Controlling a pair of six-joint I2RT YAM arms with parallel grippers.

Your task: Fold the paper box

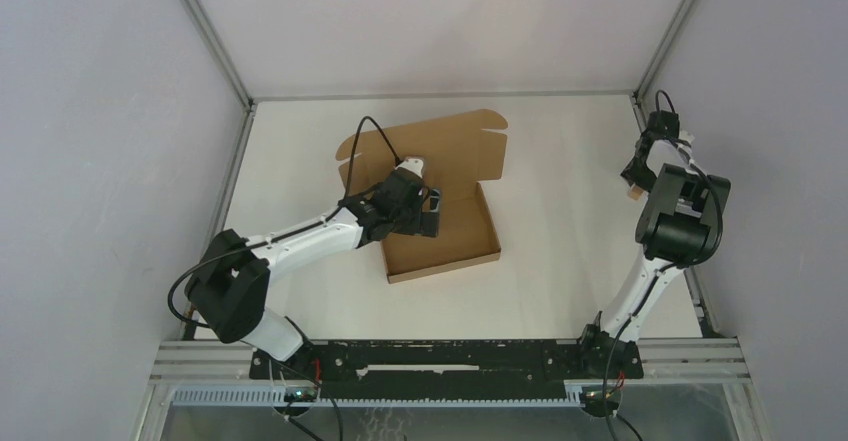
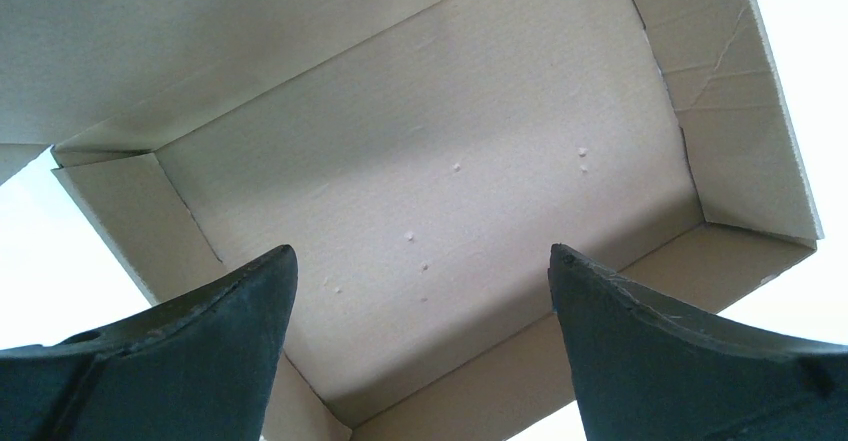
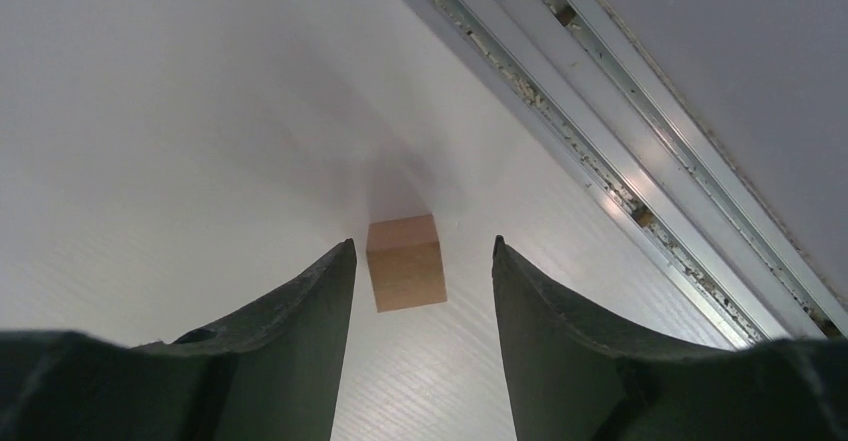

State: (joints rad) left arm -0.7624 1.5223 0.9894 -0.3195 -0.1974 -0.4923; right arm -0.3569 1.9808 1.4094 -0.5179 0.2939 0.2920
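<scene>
Box (image 2: 430, 161): plain brown cardboard, matt, unprinted. Floor faintly grained, few small raised dimples mid-frame. Wall at upper right creased, cut edge pale and fibrous.
My left fingers (image 2: 200, 341): dark, matt, rubbery look, tips slightly scuffed.
My right fingers (image 3: 590, 341): same dark matt finish, fine scratches.
Scrap (image 3: 405, 261), frame centre: tan, matt, smooth; cardboard or wood, can't tell.
Table (image 3: 150, 161): white, smooth, soft sheen, faint grain lines at lower centre.
Rail (image 3: 640, 161), upper right: bare metal, glinting, grime-speckled.
My left arm (image 1: 310, 233), top view: white plastic shell, black joints.
</scene>
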